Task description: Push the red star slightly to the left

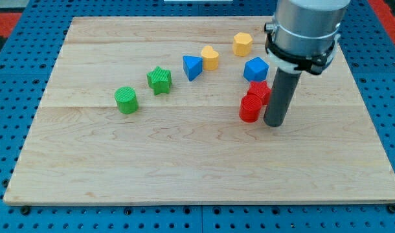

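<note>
Two red blocks (253, 100), two blue (256, 68), two yellow (242, 44), two green (158, 80); no gripper, my tip (274, 123) beside the reds.

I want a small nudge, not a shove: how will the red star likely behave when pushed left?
The red star looks squat and flat-based, so it should slide, not tip or roll. The red cylinder sits against it, so it may shift too. My tip stands just to the view's right of both. The smooth wooden board probably gives little resistance.

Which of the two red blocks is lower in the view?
The red cylinder, touching the left of my tip. The red star sits above it, just below the blue block.
</note>
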